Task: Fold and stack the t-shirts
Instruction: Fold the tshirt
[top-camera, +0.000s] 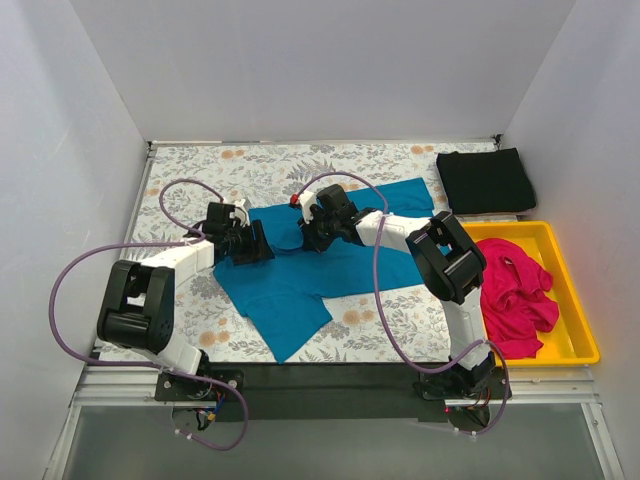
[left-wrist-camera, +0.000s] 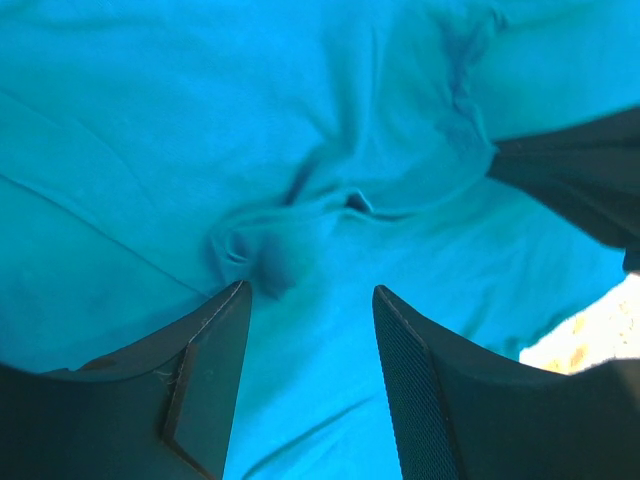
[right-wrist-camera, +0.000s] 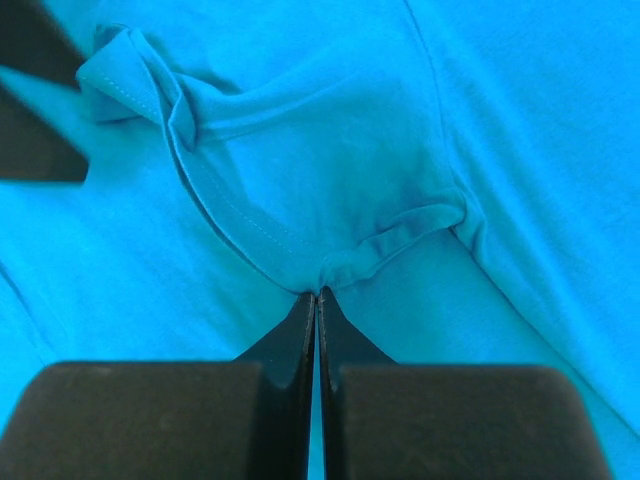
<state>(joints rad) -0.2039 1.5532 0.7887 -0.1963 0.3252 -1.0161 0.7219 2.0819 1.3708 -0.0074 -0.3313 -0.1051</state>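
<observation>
The teal-blue t-shirt (top-camera: 330, 262) lies spread and rumpled across the middle of the table. My left gripper (top-camera: 256, 243) sits at its left edge, jaws open over the cloth (left-wrist-camera: 310, 300), holding nothing. My right gripper (top-camera: 304, 235) is at the shirt's upper middle, shut on a pinched fold of the teal-blue t-shirt (right-wrist-camera: 330, 265) at its hem. The black t-shirt (top-camera: 486, 181) lies folded at the back right. The magenta-pink t-shirt (top-camera: 513, 293) is bunched in the yellow tray (top-camera: 570, 290).
The table has a floral cover (top-camera: 200, 170). White walls close in the left, back and right sides. The yellow tray stands at the right edge. My right finger (left-wrist-camera: 575, 175) shows dark at the right of the left wrist view.
</observation>
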